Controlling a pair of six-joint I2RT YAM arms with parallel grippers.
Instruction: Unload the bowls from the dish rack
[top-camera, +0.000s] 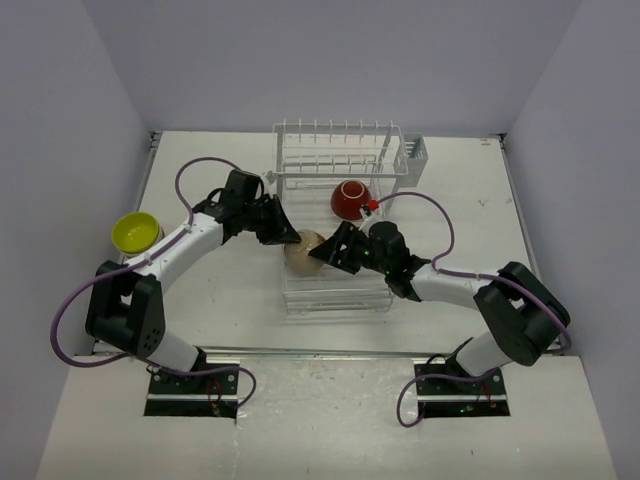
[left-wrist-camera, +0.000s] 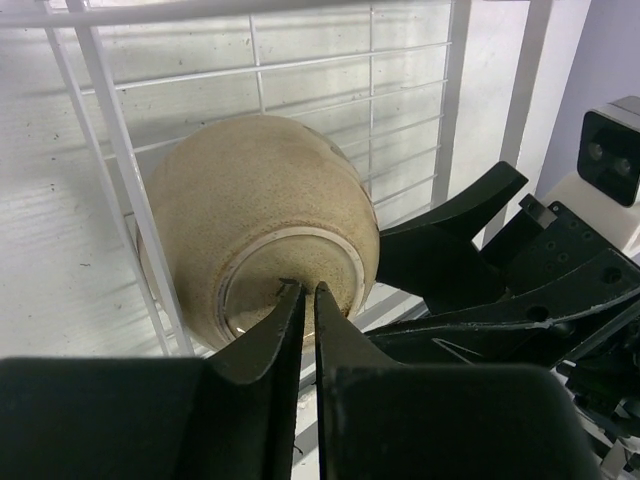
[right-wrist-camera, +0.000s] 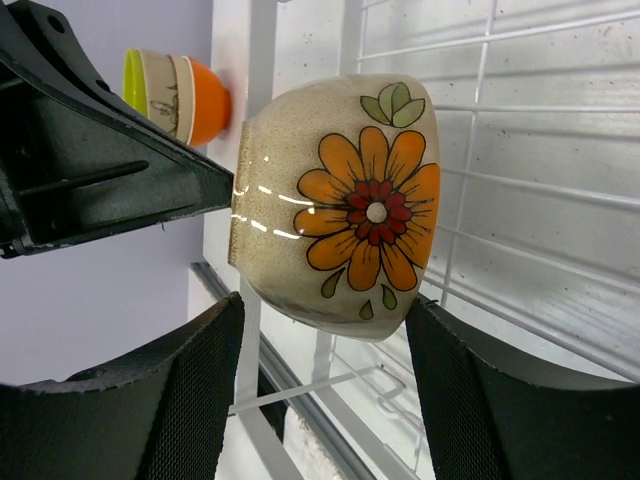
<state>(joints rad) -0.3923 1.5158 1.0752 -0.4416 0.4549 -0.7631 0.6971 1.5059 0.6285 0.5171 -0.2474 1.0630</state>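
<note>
Rack wire (left-wrist-camera: 120, 170) crosses beige bowl (left-wrist-camera: 262, 190) beside left hand (left-wrist-camera: 308, 300).

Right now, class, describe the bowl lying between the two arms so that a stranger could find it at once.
Start at the white wire dish rack in the middle of the table. At its left edge, toward the arms, a glossy beige round bowl lies on its side. Unlike the dark red bowl upturned behind it, it carries a painted orange flower with green leaves.

A white table (top-camera: 230, 310) stands enclosed by pale lilac walls (top-camera: 330, 60).
</note>
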